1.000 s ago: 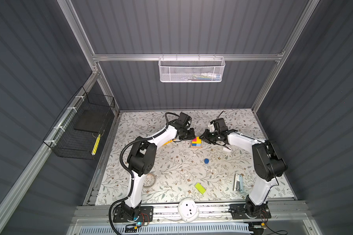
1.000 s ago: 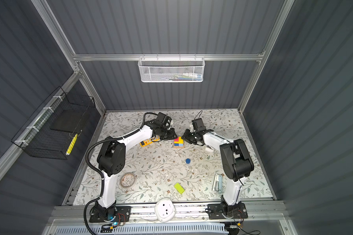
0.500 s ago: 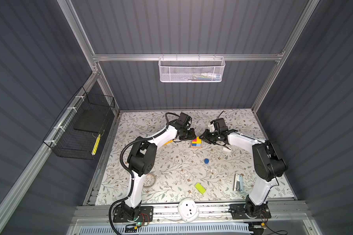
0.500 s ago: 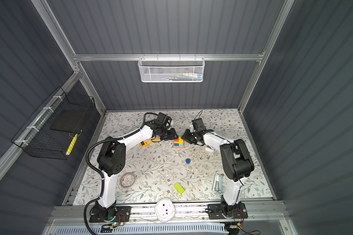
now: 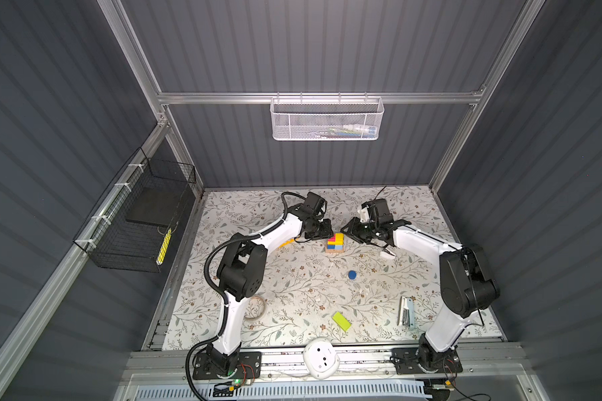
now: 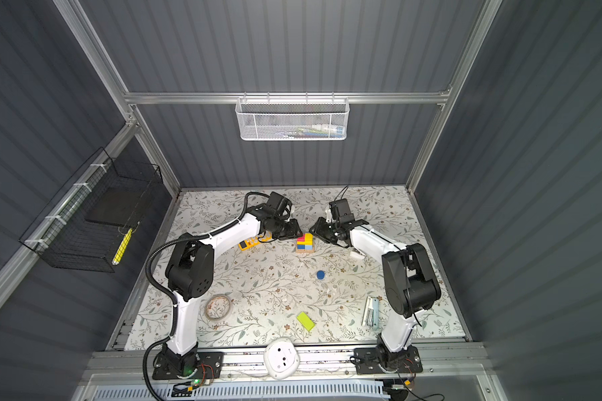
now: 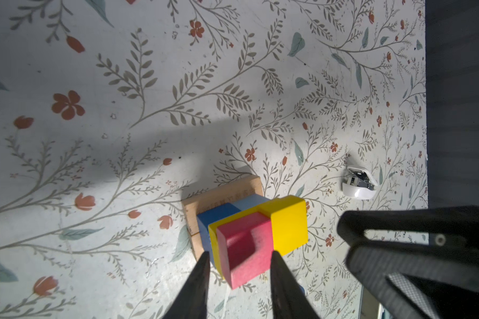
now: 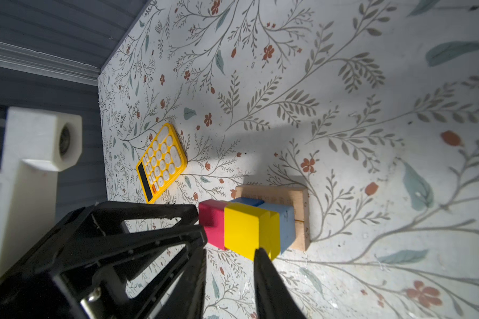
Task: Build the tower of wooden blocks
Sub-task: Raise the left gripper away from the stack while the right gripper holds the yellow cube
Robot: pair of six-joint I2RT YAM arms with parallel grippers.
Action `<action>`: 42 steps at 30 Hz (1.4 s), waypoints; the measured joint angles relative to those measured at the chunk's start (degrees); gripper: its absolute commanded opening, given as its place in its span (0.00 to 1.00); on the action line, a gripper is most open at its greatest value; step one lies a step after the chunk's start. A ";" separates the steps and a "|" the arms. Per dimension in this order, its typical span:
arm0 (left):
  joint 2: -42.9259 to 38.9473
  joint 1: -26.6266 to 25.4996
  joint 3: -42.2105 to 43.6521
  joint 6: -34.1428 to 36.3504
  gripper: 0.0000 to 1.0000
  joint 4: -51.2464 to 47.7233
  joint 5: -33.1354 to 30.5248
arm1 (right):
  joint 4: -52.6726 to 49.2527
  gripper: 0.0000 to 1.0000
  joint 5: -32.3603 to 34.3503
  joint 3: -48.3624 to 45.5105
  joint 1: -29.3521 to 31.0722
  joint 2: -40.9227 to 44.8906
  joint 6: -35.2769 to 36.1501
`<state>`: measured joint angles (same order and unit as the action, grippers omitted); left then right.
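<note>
The wood block tower (image 5: 335, 243) (image 6: 305, 243) stands at the back middle of the mat. Two tan bars (image 7: 221, 193) form its base, with blue (image 7: 213, 218) and light-blue (image 8: 286, 223) cubes and a yellow bar on them. A pink cube (image 7: 246, 245) and a yellow cube (image 7: 288, 223) sit on top. My left gripper (image 7: 239, 254) (image 5: 327, 231) is open and straddles the pink cube with a small gap. My right gripper (image 8: 230, 248) (image 5: 345, 231) is open, its tips at the yellow cube's (image 8: 241, 232) near corner. A blue cylinder (image 5: 352, 275) and a lime bar (image 5: 341, 321) lie loose nearer the front.
A yellow calculator (image 6: 251, 242) (image 8: 162, 161) lies left of the tower, under the left arm. A tape roll (image 6: 218, 307) sits at the front left and a silver stapler (image 5: 406, 310) at the front right. A small white object (image 5: 387, 254) lies under the right arm.
The left gripper stays at the tower top, while the right one has risen a little. No block has visibly shifted.
</note>
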<state>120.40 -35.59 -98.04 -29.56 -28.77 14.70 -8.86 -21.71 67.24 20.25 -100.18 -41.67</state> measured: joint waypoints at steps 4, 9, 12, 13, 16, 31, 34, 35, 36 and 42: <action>-2.97 0.00 1.40 0.02 0.37 0.15 -1.09 | -2.73 0.33 0.70 1.29 -0.68 0.72 1.25; -7.10 0.00 3.28 0.44 0.37 1.03 -1.97 | -6.78 0.32 2.49 5.53 -1.99 0.70 3.61; -9.11 0.00 4.85 0.87 0.37 1.46 -3.13 | -9.38 0.31 3.15 9.44 -2.56 0.28 5.42; -9.66 0.00 5.35 0.94 0.37 1.44 -3.54 | -10.19 0.31 3.30 10.78 -2.64 -0.04 6.05; -10.95 0.00 6.88 1.33 0.38 1.46 -4.87 | -13.05 0.30 3.28 15.19 -2.69 -1.95 8.13; -13.57 0.07 10.95 1.97 0.38 1.99 -7.50 | -21.00 0.24 0.24 21.29 -2.64 -11.54 12.83; -13.79 0.07 11.28 1.95 0.38 2.12 -7.65 | -21.00 0.24 -0.46 21.29 -2.51 -12.07 12.83; -13.79 0.07 11.34 1.95 0.38 2.16 -7.67 | -21.00 0.24 -0.63 21.29 -2.47 -12.17 12.81; -13.79 0.07 11.47 1.95 0.38 2.23 -7.67 | -20.98 0.24 -0.90 21.31 -2.38 -12.37 12.81; -13.79 0.07 11.76 1.95 0.37 2.56 -7.65 | -20.83 0.24 -1.73 21.84 -1.51 -13.79 12.81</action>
<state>106.61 -35.53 -86.28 -27.62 -26.22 7.05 -29.69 -23.44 89.08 18.74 -113.97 -28.86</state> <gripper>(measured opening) 0.377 0.239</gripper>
